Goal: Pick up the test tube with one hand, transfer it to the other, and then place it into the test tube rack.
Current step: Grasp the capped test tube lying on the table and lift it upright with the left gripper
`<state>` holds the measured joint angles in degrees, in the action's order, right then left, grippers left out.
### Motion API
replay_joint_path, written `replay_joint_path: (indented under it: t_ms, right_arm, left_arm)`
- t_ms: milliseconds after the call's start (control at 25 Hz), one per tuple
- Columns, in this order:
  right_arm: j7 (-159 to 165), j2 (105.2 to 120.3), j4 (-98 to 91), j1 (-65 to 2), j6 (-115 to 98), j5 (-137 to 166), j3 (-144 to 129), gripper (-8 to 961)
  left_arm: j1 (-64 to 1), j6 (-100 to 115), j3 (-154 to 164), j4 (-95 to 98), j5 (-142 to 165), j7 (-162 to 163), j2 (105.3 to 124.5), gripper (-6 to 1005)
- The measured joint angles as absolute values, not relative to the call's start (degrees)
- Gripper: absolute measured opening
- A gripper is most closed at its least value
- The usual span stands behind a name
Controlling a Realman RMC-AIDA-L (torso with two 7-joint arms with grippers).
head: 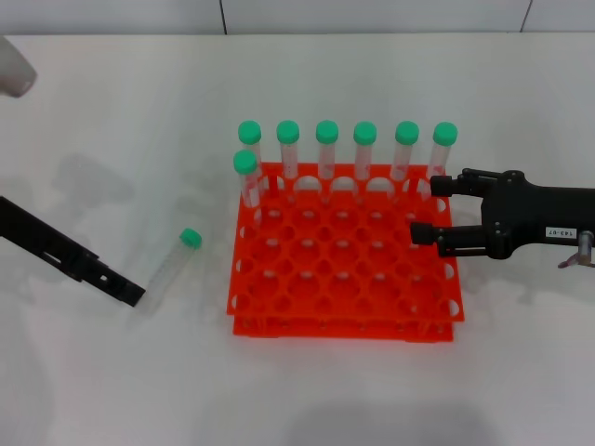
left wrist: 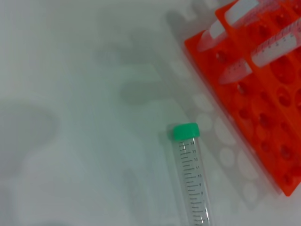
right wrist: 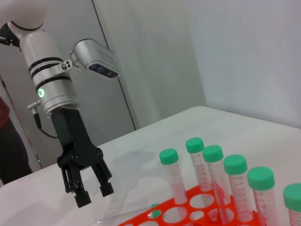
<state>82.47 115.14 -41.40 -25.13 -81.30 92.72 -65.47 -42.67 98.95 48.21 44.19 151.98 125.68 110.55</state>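
Note:
The test tube [head: 175,262] lies flat on the white table left of the test tube rack [head: 344,279], its green cap toward the far side. It shows close up in the left wrist view as the test tube [left wrist: 193,181]. My left gripper [head: 125,290], black and unlabelled, hangs just left of the tube's lower end. In the right wrist view the left gripper [right wrist: 94,194] is open and empty above the table. My right gripper [head: 429,209], with a white label, is open over the rack's right edge. Several capped tubes [head: 326,153] stand in the rack.
The orange rack [left wrist: 263,99] sits mid-table, and standing tubes [right wrist: 235,183] fill its back row, with one more at the left of the second row. A white rounded arm part [head: 14,67] shows at the far left. A wall closes the table's far edge.

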Motion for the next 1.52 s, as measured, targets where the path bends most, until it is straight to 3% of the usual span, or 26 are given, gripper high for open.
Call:
replay_joint_path:
  t_ms: [440,960,1200,1520]
  right_arm:
    - [82.34,115.2,-41.4,-25.22,-81.39,92.72,-65.71,857]
    - [82.19,115.22,-41.24,-25.08,-81.48,92.73,-65.58,858]
    - [82.18,115.23,-41.22,-25.12,-81.47,92.73,-65.7,858]
    - [82.17,115.22,-41.06,-25.16,-81.47,92.72,-65.54,858]
  left_arm:
    - [-43.33,95.14,50.97,43.51,151.95,125.33,112.93,811]
    - [-43.59,93.85,53.54,42.47,152.04,125.11,113.65,775]
    - [-43.65,93.25,53.9,42.22,151.68,124.99,113.72,638]
    - [-43.69,93.25,53.9,42.18,151.89,124.95,113.79,530]
